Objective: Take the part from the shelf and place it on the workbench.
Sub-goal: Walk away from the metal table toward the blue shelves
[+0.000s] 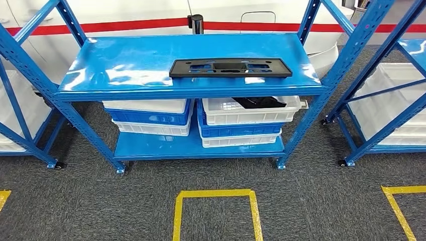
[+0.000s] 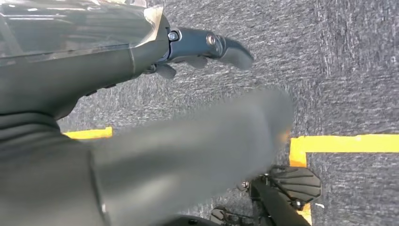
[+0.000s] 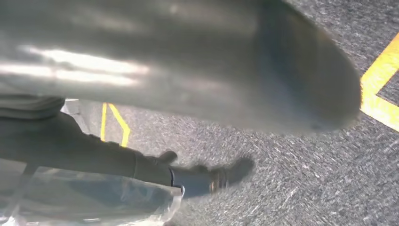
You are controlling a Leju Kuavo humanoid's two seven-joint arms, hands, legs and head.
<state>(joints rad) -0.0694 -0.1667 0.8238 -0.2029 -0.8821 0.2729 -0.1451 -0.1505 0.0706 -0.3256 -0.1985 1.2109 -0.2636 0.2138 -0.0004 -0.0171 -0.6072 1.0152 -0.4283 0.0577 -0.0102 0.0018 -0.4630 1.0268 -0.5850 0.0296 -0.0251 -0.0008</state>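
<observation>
Head view looks down on a blue metal shelf rack (image 1: 125,65); the flat black rectangular plastic part with cut-out holes (image 1: 230,67) lies on its glossy top shelf, toward twelve o'clock and close to the front edge. Beneath it, at six o'clock, stacked white and blue plastic crates (image 1: 244,123) sit on the lower shelf, the upper right one holding something dark. Yellow tape lines (image 1: 215,193) mark the grey carpet (image 1: 301,201) at six o'clock. Left wrist view shows the left hand (image 2: 207,47) above the carpet, fingers extended and holding nothing. Right wrist view shows the right hand (image 3: 207,176) blurred over carpet, fingers stretched out, nothing in them.
</observation>
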